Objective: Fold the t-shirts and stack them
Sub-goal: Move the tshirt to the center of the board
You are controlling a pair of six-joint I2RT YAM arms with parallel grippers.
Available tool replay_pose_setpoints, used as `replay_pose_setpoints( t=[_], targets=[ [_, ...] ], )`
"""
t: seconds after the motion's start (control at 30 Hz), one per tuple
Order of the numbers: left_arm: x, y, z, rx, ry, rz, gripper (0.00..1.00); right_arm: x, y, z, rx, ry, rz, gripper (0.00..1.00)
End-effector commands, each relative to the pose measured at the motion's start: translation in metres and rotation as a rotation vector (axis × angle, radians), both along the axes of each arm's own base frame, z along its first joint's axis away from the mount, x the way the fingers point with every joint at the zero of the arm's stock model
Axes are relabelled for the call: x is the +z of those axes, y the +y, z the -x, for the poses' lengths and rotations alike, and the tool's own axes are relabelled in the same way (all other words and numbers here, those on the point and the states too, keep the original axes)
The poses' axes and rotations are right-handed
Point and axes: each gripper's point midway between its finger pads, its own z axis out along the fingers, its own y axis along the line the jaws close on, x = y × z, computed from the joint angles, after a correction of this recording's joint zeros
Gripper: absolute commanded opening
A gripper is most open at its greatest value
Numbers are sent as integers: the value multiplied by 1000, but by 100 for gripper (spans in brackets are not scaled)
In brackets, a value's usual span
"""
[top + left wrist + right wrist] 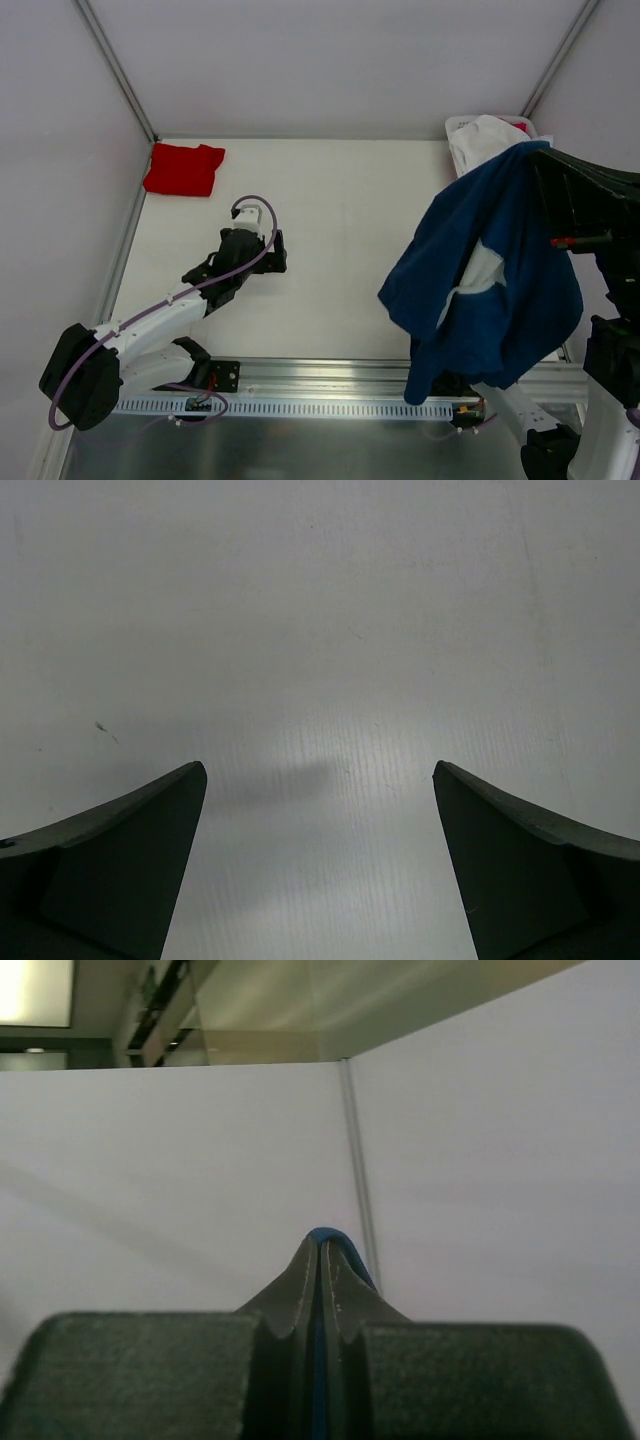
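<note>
The navy tee hangs in the air over the right side of the table, bunched and draped from the right arm. Only a sliver of its pale print shows between the folds. In the top view the cloth hangs from the right gripper. The right wrist view shows that gripper's fingers pressed together on a thin edge of blue fabric, with the enclosure walls behind them. The tee's lower hem hides part of the right arm's base and the table's near right corner. The red tee lies folded at the far left corner. A white tee sits heaped in a bin at the far right. The navy cloth covers much of the bin, and a small red patch at its back edge is too small to make out. The left gripper is over bare table left of centre, its fingers spread wide and holding nothing; its fingertips cannot be told apart in the top view.
</note>
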Motion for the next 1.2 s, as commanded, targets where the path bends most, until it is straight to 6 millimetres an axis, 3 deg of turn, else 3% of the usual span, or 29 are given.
replay_pose_setpoints(
  t=[0.0, 0.17, 0.33, 0.5, 0.83, 1.03, 1.17],
  targets=[
    [12, -4, -3, 2, -49, 40, 99, 20, 21, 43, 248, -101, -9, 0],
    [15, -4, -3, 4, -62, 48, 99, 2, 30, 14, 289, -9, -28, 0],
    [16, -5, -2, -2, -63, 49, 99, -38, 41, -37, 301, 146, -40, 0],
    [17, -7, -1, -14, -63, 57, 99, -74, 49, -73, 301, 254, -38, 0],
    [19, -10, 0, -29, -62, 66, 99, -210, 68, -187, 202, 584, 32, 0],
    [19, -11, 1, -33, -53, 77, 99, -308, 70, -255, 44, 764, 120, 0],
    [18, -15, 5, -38, -46, 99, 99, -347, 62, -290, -100, 811, 196, 0]
  ],
)
